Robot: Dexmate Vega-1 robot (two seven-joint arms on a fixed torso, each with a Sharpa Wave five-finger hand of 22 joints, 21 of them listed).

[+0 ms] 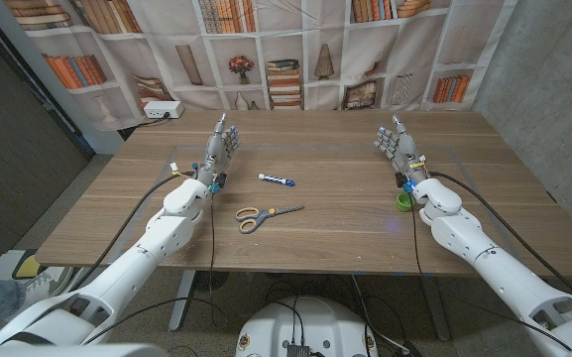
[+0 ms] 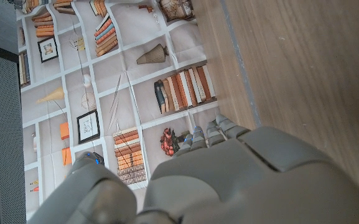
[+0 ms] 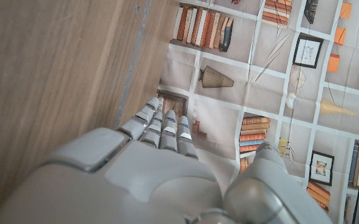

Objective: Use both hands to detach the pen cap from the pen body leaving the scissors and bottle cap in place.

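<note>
No step is done yet. The pen (image 1: 277, 180) is lying capped at mid-table, just beyond the scissors (image 1: 265, 215). The left hand (image 1: 221, 146) and right hand (image 1: 397, 145) are waiting released, holding nothing, well apart from it. The bottle cap (image 1: 403, 203) is sitting beside the right wrist.

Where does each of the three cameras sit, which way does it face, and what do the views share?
Head view: on the head, looking down at the table; both arms, left hand, right hand, pen, scissors.
Left wrist view: along the left hand's palm toward the bookshelf backdrop.
Right wrist view: the same along the right hand's palm.
Both wrist views share the backdrop and the wooden tabletop.
</note>
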